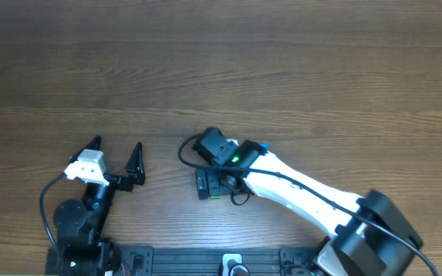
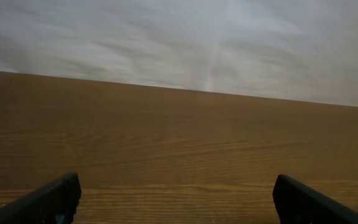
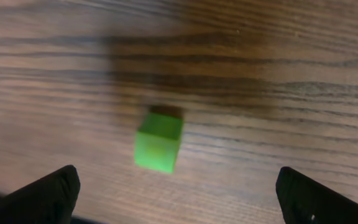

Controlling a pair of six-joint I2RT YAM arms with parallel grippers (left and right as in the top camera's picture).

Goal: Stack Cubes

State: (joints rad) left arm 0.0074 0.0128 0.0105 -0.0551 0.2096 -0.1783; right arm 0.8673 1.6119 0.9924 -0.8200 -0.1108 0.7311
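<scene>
Right gripper (image 3: 179, 190) fingers spread wide, nothing held. Green cube (image 3: 158, 143) sits on the table (image 3: 291, 74) just ahead, between them, slightly off-centre. Right arm is far nearer; left gripper (image 1: 117, 143) also spread, well apart. Blue speck (image 1: 265, 146) is possibly a second cube.

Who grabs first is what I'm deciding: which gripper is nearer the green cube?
Right. The right gripper hangs open just above the cube. The left gripper sits open well off to the left in the top view, apart from it.
</scene>
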